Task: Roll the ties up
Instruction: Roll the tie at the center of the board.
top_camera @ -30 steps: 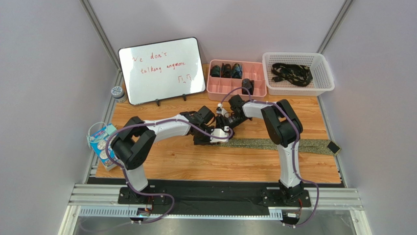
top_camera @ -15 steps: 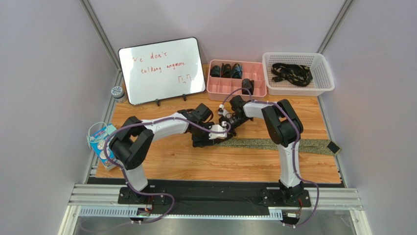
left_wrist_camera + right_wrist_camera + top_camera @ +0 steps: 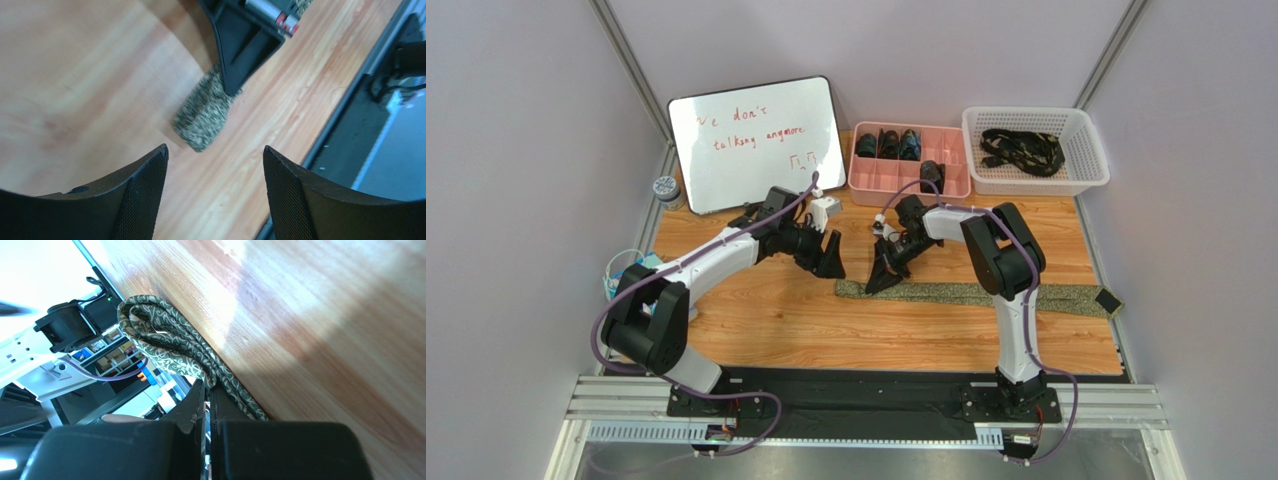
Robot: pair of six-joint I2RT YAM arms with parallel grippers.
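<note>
An olive-green tie (image 3: 986,293) lies flat across the wooden table, its black end (image 3: 1109,300) at the far right. My right gripper (image 3: 884,278) is shut on the folded left end of the tie (image 3: 165,340), and the fabric is pinched between its fingertips (image 3: 207,385). My left gripper (image 3: 830,258) hangs open to the left of it, apart from the tie. In the left wrist view the tie's end (image 3: 202,120) lies beyond my open left gripper (image 3: 215,150), under the right gripper's fingers (image 3: 242,55). Black patterned ties (image 3: 1023,150) fill the white basket.
A whiteboard (image 3: 756,140) stands at the back left. A pink compartment tray (image 3: 946,185) with dark rolls sits behind the grippers, and a white basket (image 3: 1091,160) sits at the back right. A small box (image 3: 631,285) and a jar (image 3: 666,188) stand at the left edge.
My left gripper opened and drew back up, away from the tie. My right gripper closed on the tie's folded left end.
</note>
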